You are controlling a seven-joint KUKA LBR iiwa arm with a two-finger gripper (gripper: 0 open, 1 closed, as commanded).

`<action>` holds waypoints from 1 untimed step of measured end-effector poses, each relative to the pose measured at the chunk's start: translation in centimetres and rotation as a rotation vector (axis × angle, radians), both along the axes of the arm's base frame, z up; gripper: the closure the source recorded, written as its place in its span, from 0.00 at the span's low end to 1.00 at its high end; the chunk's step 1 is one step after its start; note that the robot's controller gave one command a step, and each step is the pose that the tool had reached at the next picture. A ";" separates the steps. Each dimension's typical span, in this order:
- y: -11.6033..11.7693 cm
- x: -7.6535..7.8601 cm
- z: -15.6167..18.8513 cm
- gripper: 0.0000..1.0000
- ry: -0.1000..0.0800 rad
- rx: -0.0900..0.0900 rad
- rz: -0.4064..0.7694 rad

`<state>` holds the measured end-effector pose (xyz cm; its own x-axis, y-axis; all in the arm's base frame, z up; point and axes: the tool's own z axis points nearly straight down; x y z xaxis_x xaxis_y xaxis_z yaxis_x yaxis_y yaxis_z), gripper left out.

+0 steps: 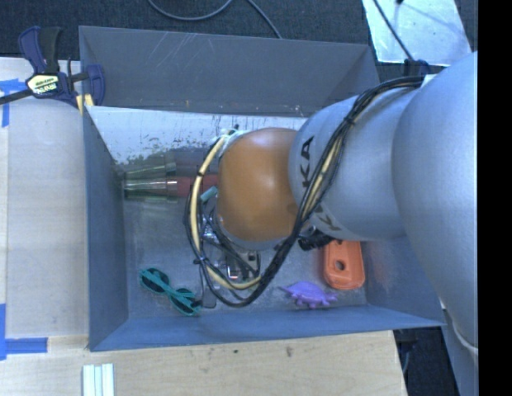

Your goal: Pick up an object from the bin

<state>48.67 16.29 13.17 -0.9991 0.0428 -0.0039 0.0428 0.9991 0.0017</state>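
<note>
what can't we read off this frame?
Camera view:
- gripper: whether it holds anything, masked by cables and the orange cover.
- bin floor middle: under the arm.
- orange thing: top edge under the arm.
- purple thing: too small to identify.
- reddish thing beside the clear cup: right end behind cables.

Eyeglasses (pixel 169 290) left of figurine (pixel 308 295)

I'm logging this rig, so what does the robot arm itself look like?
The arm has thick, rounded silver-grey links, one bearing dark KUKA lettering. An orange dome-shaped cover caps its wrist. Black cables run along the link and loop, with a yellow cable, round the cover.
</note>
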 end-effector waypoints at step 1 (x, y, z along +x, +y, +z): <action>0.8 -0.4 -2.9 0.00 0.008 -0.003 -0.058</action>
<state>48.28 17.12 10.25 -0.9949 0.1004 0.0036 0.1004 0.9949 -0.0014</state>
